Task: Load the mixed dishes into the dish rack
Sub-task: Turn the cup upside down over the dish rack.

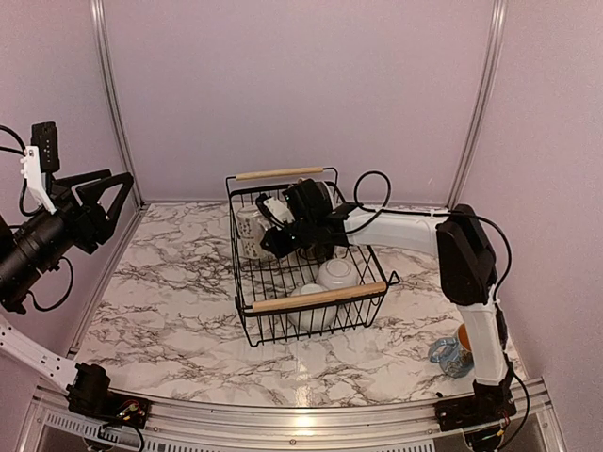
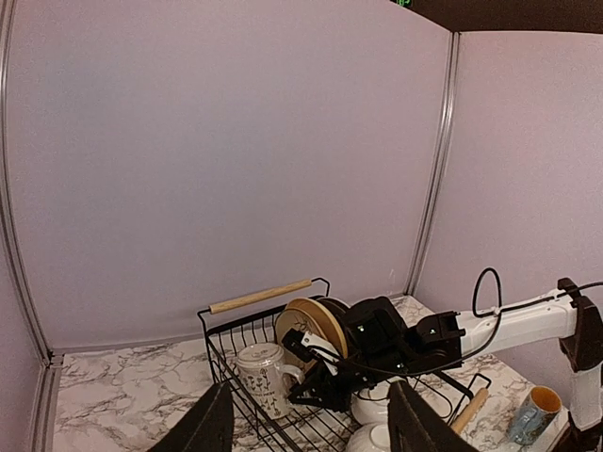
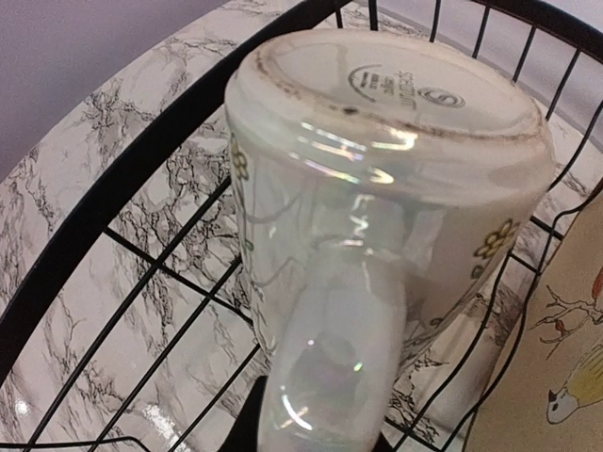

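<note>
A blue mug stands on the table beside the right arm's base, well apart from the dish rack. In the rack, plates stand on edge at the back, white bowls sit in front, and a white mug is upside down at the left. The right arm reaches in, and the right gripper is closed on the white mug's handle. The left gripper hangs open, raised at the left.

Plain lilac walls are joined by metal posts. A white, grey-veined marble table is edged by a metal rail.
</note>
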You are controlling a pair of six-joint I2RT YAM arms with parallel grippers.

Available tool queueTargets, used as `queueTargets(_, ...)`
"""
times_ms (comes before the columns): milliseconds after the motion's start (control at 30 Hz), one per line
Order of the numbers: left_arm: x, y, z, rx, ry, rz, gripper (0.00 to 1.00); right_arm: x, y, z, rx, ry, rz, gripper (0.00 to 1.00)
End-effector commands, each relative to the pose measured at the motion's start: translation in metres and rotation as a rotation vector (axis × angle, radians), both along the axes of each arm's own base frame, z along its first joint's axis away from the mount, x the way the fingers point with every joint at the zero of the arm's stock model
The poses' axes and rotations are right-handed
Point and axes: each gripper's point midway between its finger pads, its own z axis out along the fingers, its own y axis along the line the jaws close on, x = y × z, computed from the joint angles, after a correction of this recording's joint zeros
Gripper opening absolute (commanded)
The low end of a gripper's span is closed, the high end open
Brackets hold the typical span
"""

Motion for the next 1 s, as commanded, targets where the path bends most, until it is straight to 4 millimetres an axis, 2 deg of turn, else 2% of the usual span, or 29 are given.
queueTargets(0,-0.001,0.001,0.002,-0.005,0.003,-0.018,0.58,0.034,0.015,0.046,0.121,-0.127,-0.048,0.00)
queueTargets(133,-0.001,0.000,0.004,-0.009,0.002,-0.023,0.58,0.038,0.016,0.033,0.106,-0.112,-0.051,0.04)
queueTargets(267,-0.001,0.001,0.003,-0.008,0.004,-0.023,0.58,0.029,0.018,0.019,0.103,-0.051,-0.028,0.09)
queueTargets(467,-0.002,0.003,0.004,-0.019,0.002,-0.028,0.58,0.004,0.018,0.011,0.092,0.004,0.012,0.31)
queueTargets(567,-0.001,0.003,0.004,-0.019,0.000,-0.027,0.59,-0.005,0.017,0.010,0.092,0.020,0.018,0.53)
queueTargets(600,-0.002,0.003,0.003,-0.017,0.000,-0.028,0.59,-0.007,0.017,0.009,0.095,0.029,0.021,0.56)
queueTargets(800,-0.002,0.003,0.003,-0.022,0.004,-0.029,0.59,-0.010,0.019,0.009,0.110,0.064,0.018,0.57)
queueTargets(967,-0.001,0.004,0.004,-0.024,0.007,-0.028,0.59,-0.019,0.018,0.029,0.157,0.090,0.028,0.57)
